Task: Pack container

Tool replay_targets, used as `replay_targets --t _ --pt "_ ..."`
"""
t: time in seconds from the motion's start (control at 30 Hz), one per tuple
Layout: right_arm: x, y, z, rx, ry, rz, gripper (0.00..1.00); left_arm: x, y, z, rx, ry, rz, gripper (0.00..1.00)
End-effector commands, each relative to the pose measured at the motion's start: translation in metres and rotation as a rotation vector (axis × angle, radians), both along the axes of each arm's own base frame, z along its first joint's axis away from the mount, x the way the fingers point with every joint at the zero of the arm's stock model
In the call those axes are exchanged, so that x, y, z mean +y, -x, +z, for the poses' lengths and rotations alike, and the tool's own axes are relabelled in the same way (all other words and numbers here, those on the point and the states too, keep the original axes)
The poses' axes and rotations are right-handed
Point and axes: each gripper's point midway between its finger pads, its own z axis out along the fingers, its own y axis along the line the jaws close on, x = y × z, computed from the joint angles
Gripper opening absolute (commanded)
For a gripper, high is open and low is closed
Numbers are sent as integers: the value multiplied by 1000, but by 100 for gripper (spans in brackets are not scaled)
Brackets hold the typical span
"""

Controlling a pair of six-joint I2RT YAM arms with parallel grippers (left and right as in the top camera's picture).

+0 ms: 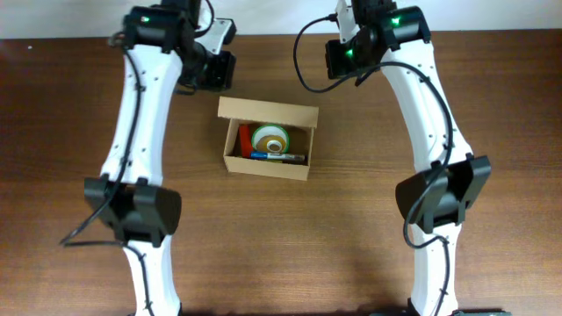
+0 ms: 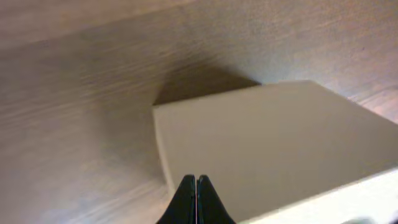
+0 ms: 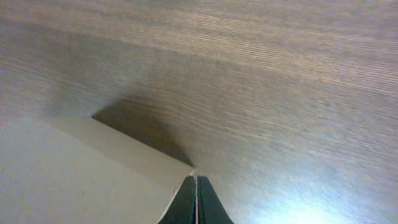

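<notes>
The table (image 1: 70, 105) we're looking at is dark brown wood, with the grain running left to right. Up close in the wrist views it's the same streaky grain. Near the middle of it, inside the container (image 1: 263, 110), we spot a tape roll (image 1: 271, 139) lying flat: green outside, a white ring, a yellowish core. On its near side lies a marker (image 1: 277, 158), blue at its left end, stretched left to right. A red item (image 1: 243, 140) sits just left of the roll, and we can't tell what it is. Past the table's far edge there's a pale strip (image 1: 263, 13).
</notes>
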Motion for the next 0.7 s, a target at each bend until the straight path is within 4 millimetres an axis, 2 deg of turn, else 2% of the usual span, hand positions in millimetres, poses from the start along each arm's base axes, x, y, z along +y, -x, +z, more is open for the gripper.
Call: replay_targets --t 0.0,0.07,0.17,0.3,0.43,0.53,0.6,0.67 --pt "-13 9 48 -110 69 -24 4 14 9 20 -46 -65 -2 2" --pt "-18 17 61 -125 82 -34 4 15 16 20 -23 -69 -2 2" --pt "-22 24 69 -129 94 -41 4 16 21 18 1 -73 -3 2" --pt "-24 36 64 -91 146 -41 4 24 26 18 11 -116 15 1" --pt "-15 49 60 -63 188 -14 4 38 39 38 -48 -163 41 2" --pt "-11 59 63 -52 198 -1 4 53 61 51 -117 -202 70 2" --pt "-9 68 67 -48 200 9 3 65 87 50 -171 -239 95 2" --pt "-8 80 64 -13 210 19 4 69 107 44 -222 -231 104 8"
